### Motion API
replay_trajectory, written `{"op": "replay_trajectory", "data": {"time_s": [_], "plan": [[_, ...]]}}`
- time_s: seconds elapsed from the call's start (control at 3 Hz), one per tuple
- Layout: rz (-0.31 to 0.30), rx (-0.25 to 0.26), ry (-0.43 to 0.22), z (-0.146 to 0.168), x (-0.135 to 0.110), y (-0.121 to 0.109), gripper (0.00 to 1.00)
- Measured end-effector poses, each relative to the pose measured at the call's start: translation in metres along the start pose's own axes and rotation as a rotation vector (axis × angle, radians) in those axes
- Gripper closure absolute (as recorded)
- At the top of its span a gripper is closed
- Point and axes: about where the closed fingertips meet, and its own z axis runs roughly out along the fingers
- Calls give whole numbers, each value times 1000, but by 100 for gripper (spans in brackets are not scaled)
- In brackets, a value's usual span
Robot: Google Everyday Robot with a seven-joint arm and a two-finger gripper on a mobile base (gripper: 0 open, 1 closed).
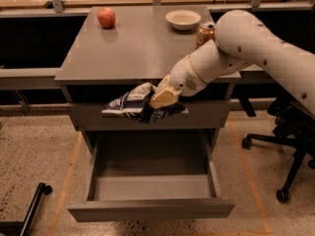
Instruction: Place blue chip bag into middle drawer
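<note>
holding a crumpled blue bag (pixel 132 103) in the air, a gripper (pixel 163 97) on a thick white arm (pixel 256 48) reaches in from the right. the jaws are closed on the bag's right end, and the rest sticks out to the left, unsupported. the bag hangs just off the near edge of a grey table (pixel 133 48), in front of the upper drawer front (pixel 209 115). it is above the far part of the drawer (pixel 147 209), which is pulled open below and looks bare inside.

on the table top sit an apple (pixel 106 17) at far left, a bowl (pixel 183 19) at far right and a can (pixel 204 32) at right, just beside the arm.

likely risks from here:
- the grip is on one end of slick foil, so the bag may slip or swing loose on the way down.
- the bag is high above the tray. let go from here, something this light could drift and land on the rim or the floor.
- the free left end may snag the upper drawer front or the drawer's left wall if the drop stays close to the cabinet.
- as the arm lowers, it may brush the table edge or knock the can over.
</note>
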Motion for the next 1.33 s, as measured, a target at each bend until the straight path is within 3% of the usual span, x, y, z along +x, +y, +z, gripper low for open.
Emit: {"op": "replay_trajectory", "data": {"time_s": [0.33, 1.0, 1.33], "plan": [[83, -59, 35, 40, 43, 7, 100], [74, -65, 46, 42, 40, 6, 100], [114, -100, 20, 84, 77, 6, 100]]}}
